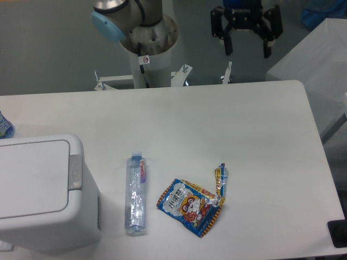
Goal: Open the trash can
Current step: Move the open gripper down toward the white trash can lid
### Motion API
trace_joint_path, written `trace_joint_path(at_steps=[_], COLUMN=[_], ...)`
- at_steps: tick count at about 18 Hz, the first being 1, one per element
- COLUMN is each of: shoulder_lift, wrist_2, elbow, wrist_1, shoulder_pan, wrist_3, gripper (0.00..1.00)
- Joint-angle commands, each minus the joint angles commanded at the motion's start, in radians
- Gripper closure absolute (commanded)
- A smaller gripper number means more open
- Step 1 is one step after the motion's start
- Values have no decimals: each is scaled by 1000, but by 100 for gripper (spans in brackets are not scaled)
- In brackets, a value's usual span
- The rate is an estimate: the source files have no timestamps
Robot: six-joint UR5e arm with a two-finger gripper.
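The trash can (38, 189) is a large boxy white bin at the table's front left corner. Its flat lid is shut, and a small grey push-button tab (75, 171) sits on its right edge. My gripper (247, 47) hangs high at the back right, beyond the table's far edge, far from the bin. Its two black fingers are spread apart and hold nothing.
A clear plastic bottle (136, 194) lies on the white table (217, 119) just right of the bin. A blue and orange snack wrapper (192, 202) lies right of the bottle. The arm's base column (149, 38) stands at the back centre. A grey box (320, 59) stands at the right.
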State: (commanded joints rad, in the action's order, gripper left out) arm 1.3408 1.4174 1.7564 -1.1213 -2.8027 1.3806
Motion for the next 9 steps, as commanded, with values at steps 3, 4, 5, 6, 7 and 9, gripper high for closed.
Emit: trace_joint_path(at_steps=[3, 4, 5, 6, 7, 9], shoulder_lift=[-2, 0, 1, 6, 8, 8], wrist_2=[8, 8, 5, 3, 3, 5], elbow=[-2, -5, -9, -12, -17, -17], wrist_1=[0, 0, 2, 2, 2, 2], shoulder_pan=[40, 55, 67, 77, 90, 106], wrist_3=[-43, -73, -104, -133, -155, -179], gripper=[0, 0, 0, 0, 0, 0])
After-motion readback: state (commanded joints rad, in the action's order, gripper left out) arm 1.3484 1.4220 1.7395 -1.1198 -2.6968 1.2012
